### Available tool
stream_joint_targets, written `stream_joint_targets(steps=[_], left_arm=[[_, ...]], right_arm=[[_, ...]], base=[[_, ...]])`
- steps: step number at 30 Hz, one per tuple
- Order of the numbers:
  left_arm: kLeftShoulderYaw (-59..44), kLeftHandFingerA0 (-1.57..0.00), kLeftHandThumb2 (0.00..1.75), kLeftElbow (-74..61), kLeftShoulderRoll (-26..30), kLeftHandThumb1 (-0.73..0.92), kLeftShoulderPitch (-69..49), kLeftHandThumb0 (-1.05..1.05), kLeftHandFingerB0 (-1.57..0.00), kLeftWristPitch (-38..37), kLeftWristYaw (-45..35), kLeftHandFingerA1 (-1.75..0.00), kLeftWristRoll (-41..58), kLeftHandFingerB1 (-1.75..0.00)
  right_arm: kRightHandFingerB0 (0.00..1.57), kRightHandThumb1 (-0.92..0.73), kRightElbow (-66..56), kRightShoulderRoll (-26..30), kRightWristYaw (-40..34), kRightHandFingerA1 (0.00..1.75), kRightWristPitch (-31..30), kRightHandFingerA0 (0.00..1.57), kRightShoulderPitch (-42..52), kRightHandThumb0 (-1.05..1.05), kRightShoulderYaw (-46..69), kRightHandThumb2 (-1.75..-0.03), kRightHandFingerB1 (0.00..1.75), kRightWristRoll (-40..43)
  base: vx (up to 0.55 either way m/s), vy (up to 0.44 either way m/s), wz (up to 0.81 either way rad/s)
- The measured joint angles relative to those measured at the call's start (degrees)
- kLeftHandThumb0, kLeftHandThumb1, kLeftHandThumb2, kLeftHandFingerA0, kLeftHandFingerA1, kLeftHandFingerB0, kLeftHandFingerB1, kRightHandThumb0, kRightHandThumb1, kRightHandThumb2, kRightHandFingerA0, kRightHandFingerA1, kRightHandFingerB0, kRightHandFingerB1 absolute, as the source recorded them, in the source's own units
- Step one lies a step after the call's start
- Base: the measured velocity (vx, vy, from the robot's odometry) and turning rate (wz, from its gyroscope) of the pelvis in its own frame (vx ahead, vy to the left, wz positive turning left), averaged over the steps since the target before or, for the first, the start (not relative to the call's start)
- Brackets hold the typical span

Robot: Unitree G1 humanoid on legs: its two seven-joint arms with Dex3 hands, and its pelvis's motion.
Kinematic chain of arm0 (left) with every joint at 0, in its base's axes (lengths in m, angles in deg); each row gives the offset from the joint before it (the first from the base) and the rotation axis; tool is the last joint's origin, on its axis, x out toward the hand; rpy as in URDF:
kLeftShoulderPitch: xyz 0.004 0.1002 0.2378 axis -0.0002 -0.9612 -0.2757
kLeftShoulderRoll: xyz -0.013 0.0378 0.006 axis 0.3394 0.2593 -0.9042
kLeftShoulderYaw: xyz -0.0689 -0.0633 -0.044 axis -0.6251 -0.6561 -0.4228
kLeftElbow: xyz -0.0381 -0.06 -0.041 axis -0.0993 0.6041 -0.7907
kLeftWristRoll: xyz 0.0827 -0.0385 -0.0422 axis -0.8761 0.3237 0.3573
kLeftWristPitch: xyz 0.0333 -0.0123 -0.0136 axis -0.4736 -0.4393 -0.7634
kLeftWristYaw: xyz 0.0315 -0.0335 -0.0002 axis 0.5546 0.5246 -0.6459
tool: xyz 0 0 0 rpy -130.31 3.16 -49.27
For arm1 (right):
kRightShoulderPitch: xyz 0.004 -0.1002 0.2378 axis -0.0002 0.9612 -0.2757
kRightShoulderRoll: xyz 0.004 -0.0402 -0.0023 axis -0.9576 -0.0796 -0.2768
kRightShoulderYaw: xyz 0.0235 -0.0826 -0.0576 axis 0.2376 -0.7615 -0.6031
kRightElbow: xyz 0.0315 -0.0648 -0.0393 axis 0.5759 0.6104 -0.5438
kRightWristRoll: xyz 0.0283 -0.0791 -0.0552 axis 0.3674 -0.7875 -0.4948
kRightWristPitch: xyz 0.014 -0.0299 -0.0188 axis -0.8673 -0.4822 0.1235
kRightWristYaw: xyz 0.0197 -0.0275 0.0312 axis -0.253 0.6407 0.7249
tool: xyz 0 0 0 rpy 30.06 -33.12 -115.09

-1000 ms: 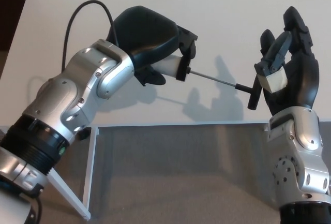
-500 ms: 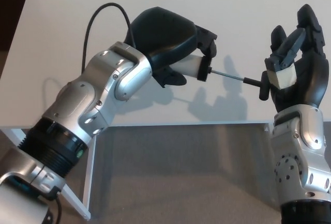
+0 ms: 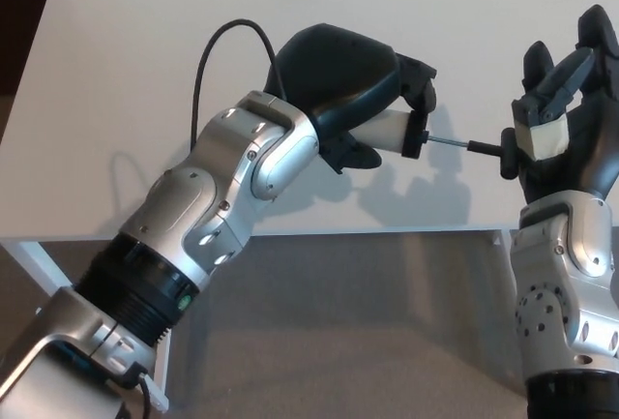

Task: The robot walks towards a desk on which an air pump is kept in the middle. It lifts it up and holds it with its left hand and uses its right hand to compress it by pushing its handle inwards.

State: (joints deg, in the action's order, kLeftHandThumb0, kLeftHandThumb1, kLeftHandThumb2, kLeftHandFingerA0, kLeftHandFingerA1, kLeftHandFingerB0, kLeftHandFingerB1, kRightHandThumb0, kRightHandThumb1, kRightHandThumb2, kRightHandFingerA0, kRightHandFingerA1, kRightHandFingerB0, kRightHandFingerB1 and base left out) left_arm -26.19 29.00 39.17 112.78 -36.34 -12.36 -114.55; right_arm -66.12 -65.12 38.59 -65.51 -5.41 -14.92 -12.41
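Above the bench (image 3: 145, 100), the light, stiff air pump (image 3: 392, 132) is gripped by the left robot hand (image 3: 343, 80), its thin rod looks rigid, and the handle (image 3: 507, 153) is pressed by the right robot hand (image 3: 566, 134), fingers loosely curled.

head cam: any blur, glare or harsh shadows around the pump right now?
Head view: sharp, no motion blur on the air pump or its handle. Soft but distinct shadows of the left hand and right hand fall on the desk below them. Mild highlights on the silver arm shells, nothing blown out.

counter (image 3: 116, 61): white, bare top | floor (image 3: 368, 332): grey, below the counter's near edge | dark strip at far left
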Motion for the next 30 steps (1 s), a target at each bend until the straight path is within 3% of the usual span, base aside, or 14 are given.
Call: stream_joint_targets(steps=[7,19,20,21,22,23,24,25,26,27,28,30], left_arm=[[0.1,-0.84,0.58,0.3,-0.7,0.61,-0.3,-0.21,-0.76,0.7,0.8,-1.23,-0.1,-0.53],[0.0,-0.87,0.60,0.9,-2.6,0.69,-0.3,-0.23,-0.75,2.0,1.1,-1.10,0.2,-0.53],[-0.1,-0.86,0.58,1.0,-2.8,0.61,-0.3,-0.18,-0.73,2.2,1.2,-1.02,0.2,-0.52],[-0.1,-0.86,0.58,1.1,-3.1,0.61,-0.3,-0.18,-0.73,2.3,1.2,-1.02,0.3,-0.52],[-0.2,-0.85,0.58,1.4,-3.2,0.61,-0.3,-0.18,-0.72,2.4,1.3,-0.88,0.3,-0.53],[-0.2,-0.85,0.58,1.6,-3.3,0.61,-0.3,-0.18,-0.72,2.4,1.4,-0.88,0.3,-0.53],[-0.2,-0.85,0.88,1.6,-3.3,0.56,-0.3,-0.30,-0.67,2.4,1.4,-0.77,0.3,-0.66],[-0.1,-0.85,0.88,1.9,-3.4,0.56,-0.3,-0.30,-0.67,2.4,1.5,-0.77,0.3,-0.66],[-0.1,-0.84,0.61,2.2,-3.3,0.74,-0.2,-0.29,-0.62,2.4,1.6,-0.59,0.4,-0.48],[-0.1,-0.84,0.61,2.3,-3.3,0.74,-0.2,-0.29,-0.62,2.4,1.6,-0.59,0.4,-0.48],[-0.1,-0.85,0.63,2.6,-3.0,0.77,-0.2,-0.31,-0.63,2.4,1.5,-0.57,0.6,-0.48],[-0.2,-0.85,0.63,2.7,-2.7,0.77,-0.2,-0.31,-0.63,2.4,0.9,-0.57,1.0,-0.48]], right_arm=[[0.09,-0.78,-0.2,0.0,-1.0,0.32,0.3,0.09,0.0,-0.87,0.0,-1.09,0.22,0.3],[0.09,-0.76,-0.1,0.0,-1.5,0.34,1.0,0.09,-0.3,-0.86,0.8,-1.08,0.25,1.2],[0.09,-0.90,-0.1,0.0,-1.6,0.27,1.2,0.11,-0.4,-0.79,0.9,-0.69,0.22,1.4],[0.09,-0.90,-0.1,0.1,-1.7,0.27,1.3,0.11,-0.5,-0.79,1.0,-0.69,0.22,1.5],[0.06,-0.70,0.0,0.1,-1.8,0.42,1.5,0.03,-0.6,-0.75,1.1,-1.07,0.34,1.6],[0.06,-0.70,0.0,0.1,-1.8,0.42,1.6,0.03,-0.6,-0.75,1.1,-1.07,0.34,1.6],[0.06,-0.71,0.0,0.1,-1.8,0.36,1.6,0.02,-0.6,-0.72,1.1,-1.08,0.32,1.6],[0.06,-0.71,0.1,0.1,-2.1,0.36,1.7,0.02,-0.7,-0.72,0.9,-1.08,0.32,1.4],[0.08,-0.71,0.1,0.2,-2.4,0.44,1.7,0.11,-0.8,-0.80,0.7,-1.04,0.40,1.1],[0.08,-0.71,0.2,0.2,-2.5,0.44,1.8,0.11,-0.9,-0.80,0.5,-1.04,0.40,0.9],[0.00,-0.52,0.3,0.4,-3.0,0.48,1.8,0.00,-0.9,-0.36,-0.5,-1.09,0.46,-0.6],[0.00,-0.52,0.4,1.3,-3.0,0.48,1.8,0.00,-0.9,-0.36,-1.9,-1.09,0.46,-2.0]], base=[[0.00,0.000,0.00],[0.00,0.000,0.00],[0.00,0.000,0.00],[0.00,0.000,0.00],[0.00,0.000,0.00],[0.00,0.000,0.00],[0.00,0.000,0.00],[0.00,0.000,0.00],[0.00,0.000,0.00],[0.00,0.000,0.00],[0.00,0.000,0.00],[0.00,0.000,0.00]])
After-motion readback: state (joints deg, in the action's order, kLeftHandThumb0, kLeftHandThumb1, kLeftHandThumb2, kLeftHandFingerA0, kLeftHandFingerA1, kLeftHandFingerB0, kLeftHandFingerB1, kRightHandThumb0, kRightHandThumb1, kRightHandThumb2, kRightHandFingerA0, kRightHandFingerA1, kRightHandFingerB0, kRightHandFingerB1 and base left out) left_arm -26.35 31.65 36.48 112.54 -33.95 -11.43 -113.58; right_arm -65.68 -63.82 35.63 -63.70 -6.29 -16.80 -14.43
